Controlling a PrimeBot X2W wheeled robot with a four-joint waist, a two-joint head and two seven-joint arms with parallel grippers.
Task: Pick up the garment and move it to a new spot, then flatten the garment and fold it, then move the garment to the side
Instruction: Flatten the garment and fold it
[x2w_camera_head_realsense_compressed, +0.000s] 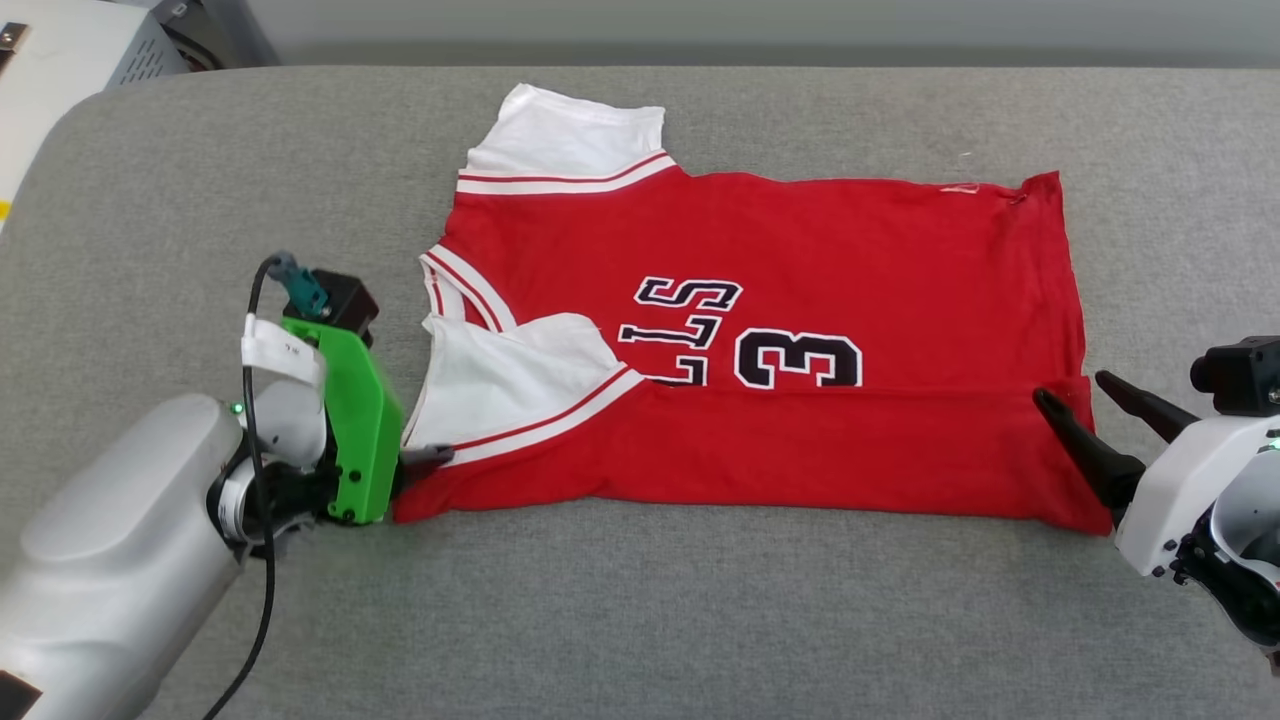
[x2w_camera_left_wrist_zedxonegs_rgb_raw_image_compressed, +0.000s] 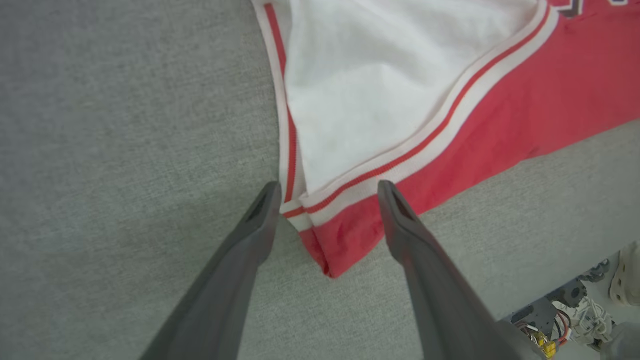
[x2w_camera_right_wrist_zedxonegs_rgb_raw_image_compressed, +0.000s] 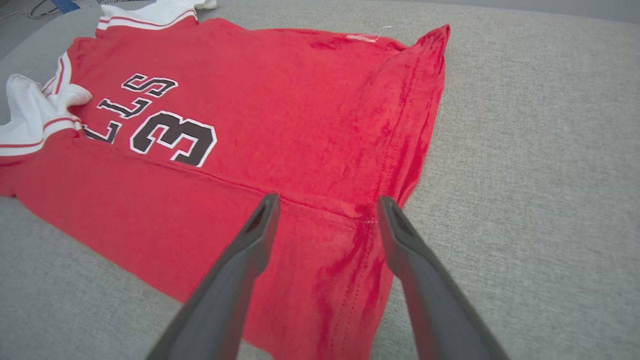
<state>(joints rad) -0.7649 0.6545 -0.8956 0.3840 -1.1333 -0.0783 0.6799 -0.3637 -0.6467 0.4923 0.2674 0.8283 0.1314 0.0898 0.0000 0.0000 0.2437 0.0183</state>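
Note:
The garment (x2w_camera_head_realsense_compressed: 760, 250) lies flat on the grey padded surface, its collar and white sleeves toward the left and its hem toward the right. Its near long side is folded up over the chest and hides part of the black lettering and number. My left gripper (x2w_camera_head_realsense_compressed: 425, 462) is at the garment's near left corner. In the left wrist view its jaws (x2w_camera_left_wrist_zedxonegs_rgb_raw_image_compressed: 328, 187) stand open on either side of the striped sleeve trim (x2w_camera_left_wrist_zedxonegs_rgb_raw_image_compressed: 400, 165), holding nothing. My right gripper (x2w_camera_head_realsense_compressed: 1070, 387) hovers open over the folded hem corner (x2w_camera_right_wrist_zedxonegs_rgb_raw_image_compressed: 350, 240), with nothing between the fingers (x2w_camera_right_wrist_zedxonegs_rgb_raw_image_compressed: 328, 199).
The grey surface (x2w_camera_head_realsense_compressed: 640, 610) stretches around the garment, with bare room in front and on both sides. A pale metal box (x2w_camera_head_realsense_compressed: 70, 50) stands past the far left corner. The robot's base with wires (x2w_camera_left_wrist_zedxonegs_rgb_raw_image_compressed: 565, 310) shows below the surface's edge.

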